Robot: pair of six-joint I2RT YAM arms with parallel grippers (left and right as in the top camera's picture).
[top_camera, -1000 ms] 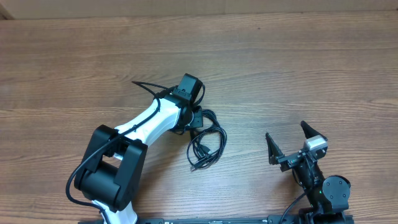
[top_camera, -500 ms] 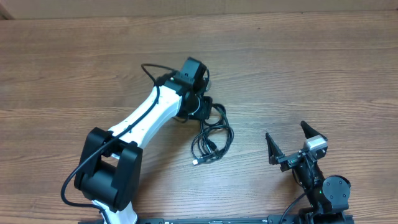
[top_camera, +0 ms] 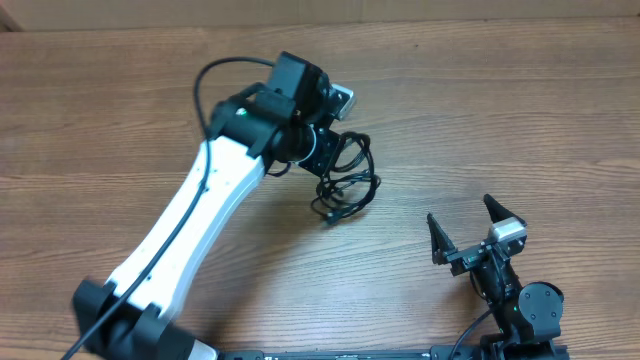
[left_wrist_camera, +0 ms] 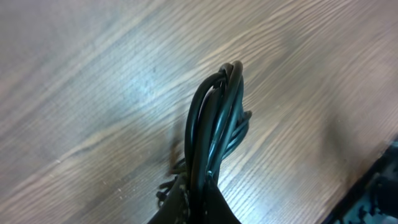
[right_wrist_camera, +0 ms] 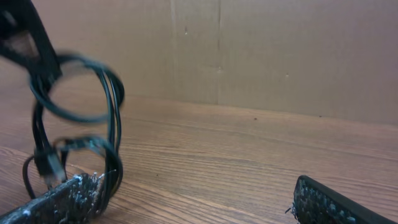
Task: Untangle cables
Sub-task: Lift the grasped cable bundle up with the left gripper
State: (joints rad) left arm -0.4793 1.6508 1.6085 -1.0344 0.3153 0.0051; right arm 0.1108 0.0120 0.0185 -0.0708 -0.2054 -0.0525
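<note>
The left gripper [top_camera: 325, 157] was clenched on the cables [top_camera: 350, 182], with several thin black strands pinched together between its jaws. Directly ahead of the gripper the strands formed one tight, narrow arch. The remaining loops and a small plug end hung below and beside the gripper, over the table [top_camera: 500, 100]. Whether the lowest loop touched the table could not be determined. The right gripper [top_camera: 462, 215] was released, its jaws spread wide and holding nothing. The cables lay ahead of it and to its left, well apart.
</note>
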